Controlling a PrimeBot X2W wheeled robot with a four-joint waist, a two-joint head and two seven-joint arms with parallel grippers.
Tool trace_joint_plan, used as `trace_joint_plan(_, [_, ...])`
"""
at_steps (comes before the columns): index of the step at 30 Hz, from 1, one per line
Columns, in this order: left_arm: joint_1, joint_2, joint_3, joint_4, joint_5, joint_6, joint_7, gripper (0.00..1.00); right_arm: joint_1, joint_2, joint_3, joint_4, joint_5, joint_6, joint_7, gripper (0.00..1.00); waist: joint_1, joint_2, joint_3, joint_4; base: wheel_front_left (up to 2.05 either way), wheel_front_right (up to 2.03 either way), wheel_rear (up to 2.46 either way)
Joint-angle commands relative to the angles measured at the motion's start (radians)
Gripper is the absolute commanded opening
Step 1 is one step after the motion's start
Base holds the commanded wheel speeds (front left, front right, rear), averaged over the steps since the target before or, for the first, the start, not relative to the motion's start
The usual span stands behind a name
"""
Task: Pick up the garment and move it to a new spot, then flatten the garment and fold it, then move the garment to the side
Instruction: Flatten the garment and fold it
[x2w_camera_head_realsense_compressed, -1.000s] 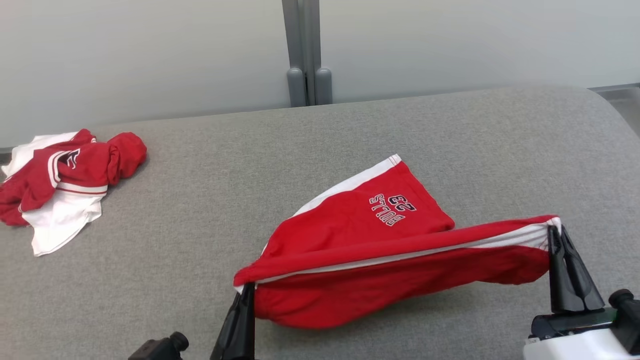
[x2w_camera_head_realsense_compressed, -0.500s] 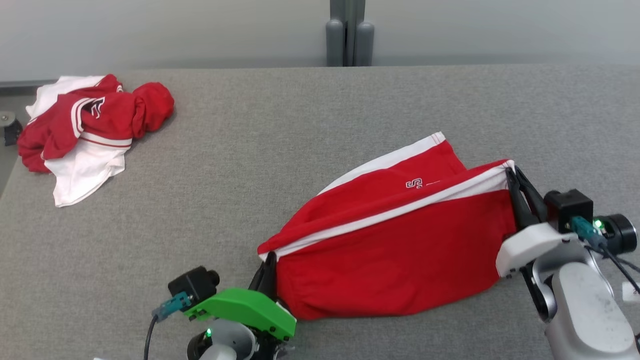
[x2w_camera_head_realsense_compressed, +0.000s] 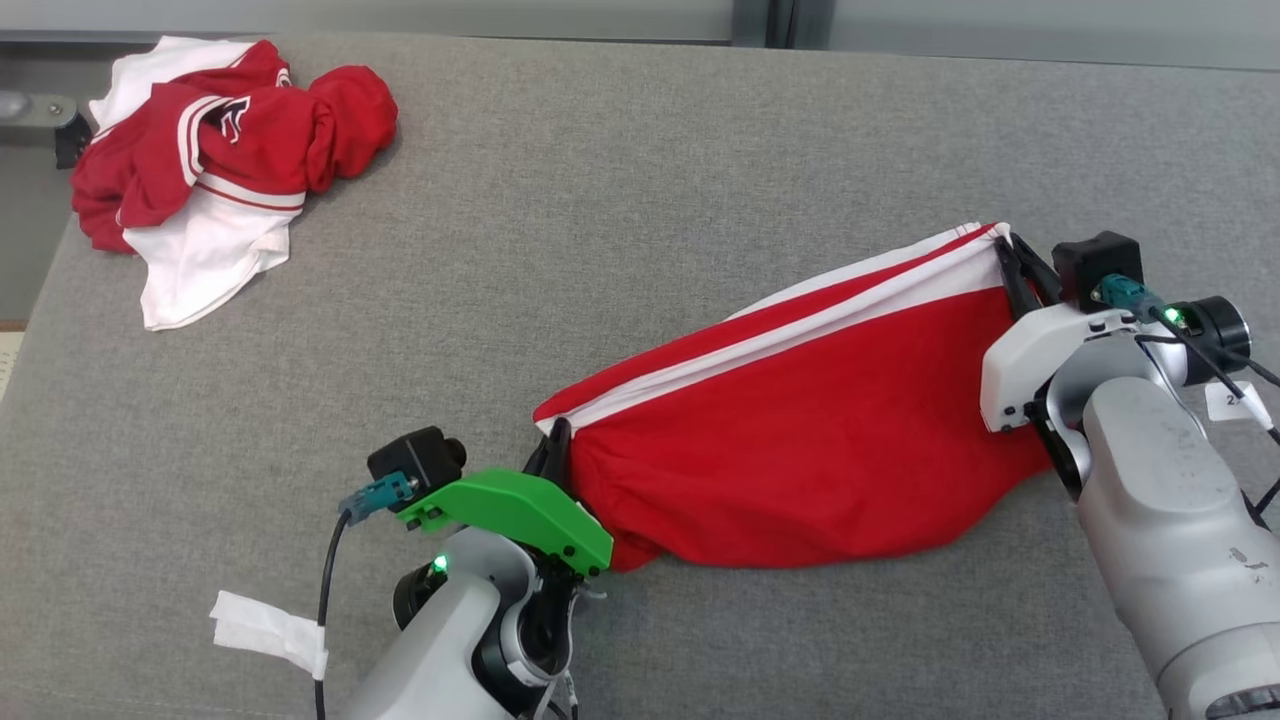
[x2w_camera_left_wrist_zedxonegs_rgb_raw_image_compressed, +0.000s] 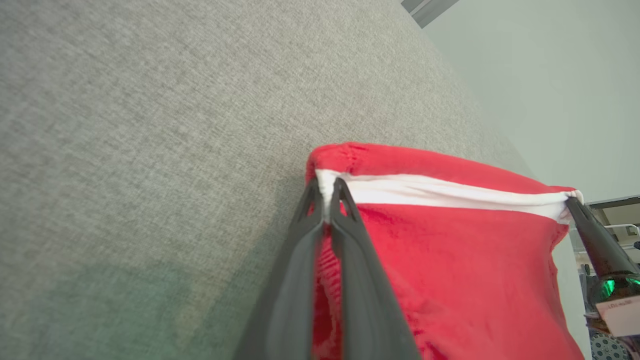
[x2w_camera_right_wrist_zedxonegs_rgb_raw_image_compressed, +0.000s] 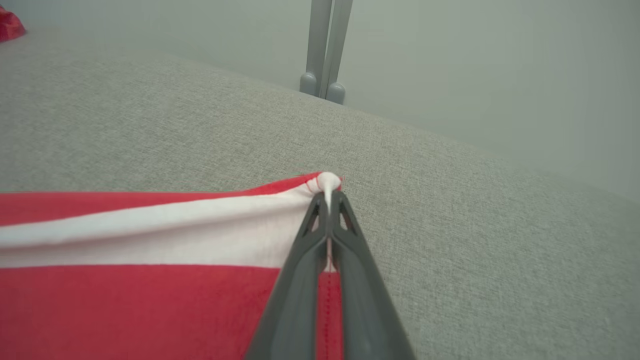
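Observation:
The garment (x2w_camera_head_realsense_compressed: 800, 450) is a pair of red shorts with white side stripes, stretched between my two grippers above the grey surface (x2w_camera_head_realsense_compressed: 600, 200). My left gripper (x2w_camera_head_realsense_compressed: 556, 440) is shut on its left corner, seen up close as the left gripper (x2w_camera_left_wrist_zedxonegs_rgb_raw_image_compressed: 327, 192) pinching the white stripe of the garment (x2w_camera_left_wrist_zedxonegs_rgb_raw_image_compressed: 450, 250). At the upper right, my right gripper (x2w_camera_head_realsense_compressed: 1012, 255) is shut on the other corner. The right wrist view has the right gripper (x2w_camera_right_wrist_zedxonegs_rgb_raw_image_compressed: 327, 192) clamped on the garment's (x2w_camera_right_wrist_zedxonegs_rgb_raw_image_compressed: 125, 300) white tip. The lower red panel sags onto the surface.
A second heap of red and white clothes (x2w_camera_head_realsense_compressed: 215, 150) lies at the far left corner. A white paper tag (x2w_camera_head_realsense_compressed: 265, 630) hangs by my left arm. The surface's left edge drops off near the heap. A grey post (x2w_camera_right_wrist_zedxonegs_rgb_raw_image_compressed: 322, 50) stands against the far wall.
The head camera has tilted down, so the whole scene has shifted. Both grippers keep their hold. The front panel now hides the printed lettering that showed one second ago.

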Motion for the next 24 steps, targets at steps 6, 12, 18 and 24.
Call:
trace_joint_plan(6, [-0.062, 0.005, -0.058, 0.04, -0.037, 0.009, -0.04, 0.21, -0.101, -0.018, 0.006, 0.137, -0.009, -0.002, -0.021, 0.0, 0.0, 0.0, 0.02, 0.017, 0.0, 0.0, 0.0])
trace_joint_plan(12, [-0.093, 0.017, -0.112, 0.05, 0.043, 0.014, -0.099, 1.0, -0.141, -0.02, -0.008, 0.205, -0.015, -0.002, -0.035, 1.0, 0.0, 0.0, 0.015, 0.024, 0.0, 0.0, 0.0])
trace_joint_plan(18, [-0.053, 0.09, -0.145, -0.023, 0.174, 0.034, -0.131, 1.0, -0.151, -0.03, -0.011, 0.246, -0.015, -0.002, -0.041, 1.0, 0.0, 0.0, -0.003, 0.036, 0.0, 0.0, 0.0])
trace_joint_plan(24, [0.027, 0.171, -0.108, -0.163, 0.288, 0.08, -0.139, 1.0, -0.141, -0.041, 0.006, 0.285, 0.011, -0.002, -0.038, 1.0, 0.0, 0.0, -0.031, 0.046, 0.0, 0.0, 0.0])
